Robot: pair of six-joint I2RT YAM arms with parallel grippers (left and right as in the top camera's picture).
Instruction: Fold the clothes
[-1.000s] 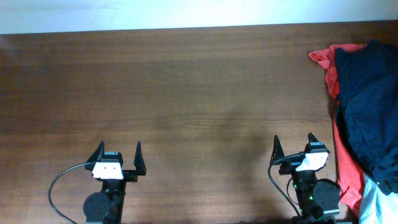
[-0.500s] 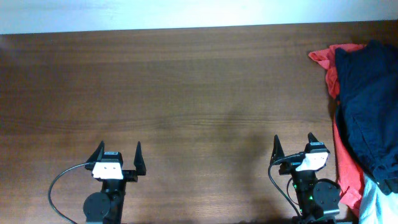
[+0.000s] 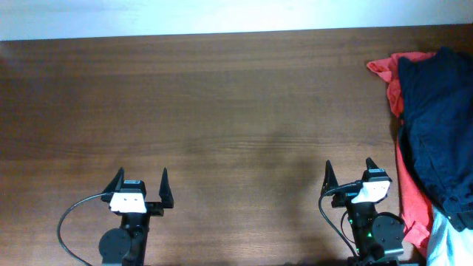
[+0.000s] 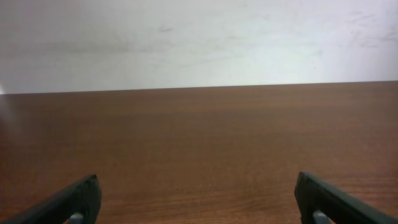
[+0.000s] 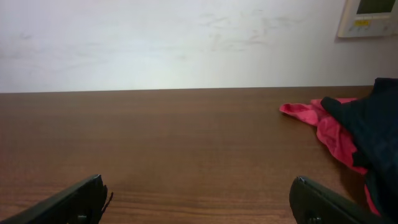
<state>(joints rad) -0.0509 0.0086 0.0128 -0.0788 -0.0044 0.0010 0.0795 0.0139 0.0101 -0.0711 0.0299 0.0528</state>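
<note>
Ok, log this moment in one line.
left gripper open, empty | right gripper open, empty | dark navy-blue fabric clothes heaped on red fabric garment, right edge of wooden table | unfolded, untouched

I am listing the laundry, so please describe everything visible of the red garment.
The red garment is soft, plain cloth, crumpled and unfolded. It lies on the wooden table near its right edge. A dark navy garment lies over most of it, so only a corner at the far end and a strip along the left side show. What kind of garment it is cannot be told.
</note>
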